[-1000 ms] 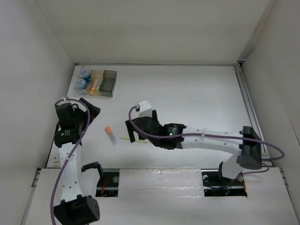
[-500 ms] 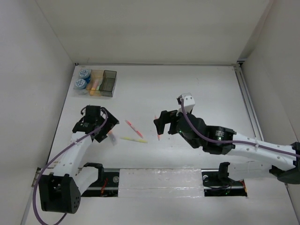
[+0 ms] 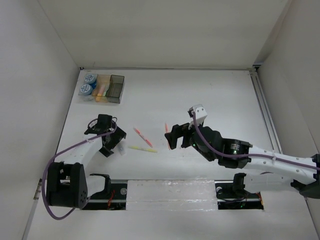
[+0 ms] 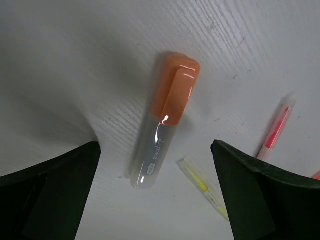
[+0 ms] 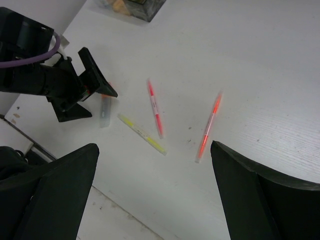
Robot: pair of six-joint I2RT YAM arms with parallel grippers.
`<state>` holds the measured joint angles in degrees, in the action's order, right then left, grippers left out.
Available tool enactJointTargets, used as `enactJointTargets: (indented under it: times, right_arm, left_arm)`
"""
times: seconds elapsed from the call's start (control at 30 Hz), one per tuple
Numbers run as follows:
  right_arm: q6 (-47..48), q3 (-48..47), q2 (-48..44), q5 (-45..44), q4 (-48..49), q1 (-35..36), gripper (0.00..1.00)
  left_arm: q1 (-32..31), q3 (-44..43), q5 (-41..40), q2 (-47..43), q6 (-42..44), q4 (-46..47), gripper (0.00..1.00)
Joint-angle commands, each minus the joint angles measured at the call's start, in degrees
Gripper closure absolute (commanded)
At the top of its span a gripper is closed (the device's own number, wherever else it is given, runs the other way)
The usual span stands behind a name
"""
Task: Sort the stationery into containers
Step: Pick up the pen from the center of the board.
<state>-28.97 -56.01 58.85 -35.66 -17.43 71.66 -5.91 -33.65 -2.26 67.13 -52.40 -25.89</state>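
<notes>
While left gripper (image 3: 114, 143) is hovering fully spread, empty, over orange-capped marker (image 4: 167, 117) toward counter's (image 3: 210, 100) near-left edge, pick step seemingly starting. Right gripper (image 3: 171, 136) idling wide, holding nothing. Next: lowering, pinching marker across barrel, carrying to containers (image 3: 120, 90), far-left corner.

A robotics lab test cell: a white table (image 3: 210, 95) boxed in by plain white panels (image 3: 165, 30) left, far and right, with cabled left arm (image 3: 82, 151) and right arm (image 3: 280, 162) bolted along its near edge.
</notes>
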Motion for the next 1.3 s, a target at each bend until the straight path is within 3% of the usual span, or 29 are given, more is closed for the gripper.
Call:
enactJointTargets:
  times: [0.0,0.7,0.8,0.83,1.1,1.13,1.17,1.27]
  right_arm:
    - [1.5,0.5,-1.7,2.1,4.4,-0.6,0.00]
    - [2.1,4.9,-10.0,4.9,6.6,-1.2,0.00]
    - [2.6,4.9,-10.0,6.0,6.6,-1.2,0.00]
    - [2.6,4.9,-10.0,6.0,6.6,-1.2,0.00]
    - [3.1,5.4,-12.9,6.6,6.6,-1.2,0.00]
    - [3.1,5.9,-12.9,6.6,6.6,-1.2,0.00]
    - [3.1,5.9,-12.9,6.6,6.6,-1.2,0.00]
    - [3.1,5.9,-12.9,6.6,6.6,-1.2,0.00]
  left_arm:
    - [-0.1,2.1,-1.3,1.1,-0.9,3.1,0.00]
    - [-2.1,-2.7,-7.4,18.0,0.0,-0.9,0.24]
    - [-3.7,-3.5,-7.4,20.0,0.5,-2.1,0.37]
    - [-3.7,-4.4,-7.4,20.7,0.5,-2.9,0.46]
    - [-4.3,-7.4,-7.4,25.1,2.6,-4.6,0.71]
    - [-4.3,-8.4,-6.8,26.2,3.6,-4.6,0.89]
    - [-4.3,-8.9,-6.8,26.8,4.2,-4.6,1.00]
    - [-4.3,-12.0,-8.2,27.3,4.9,-6.0,1.00]
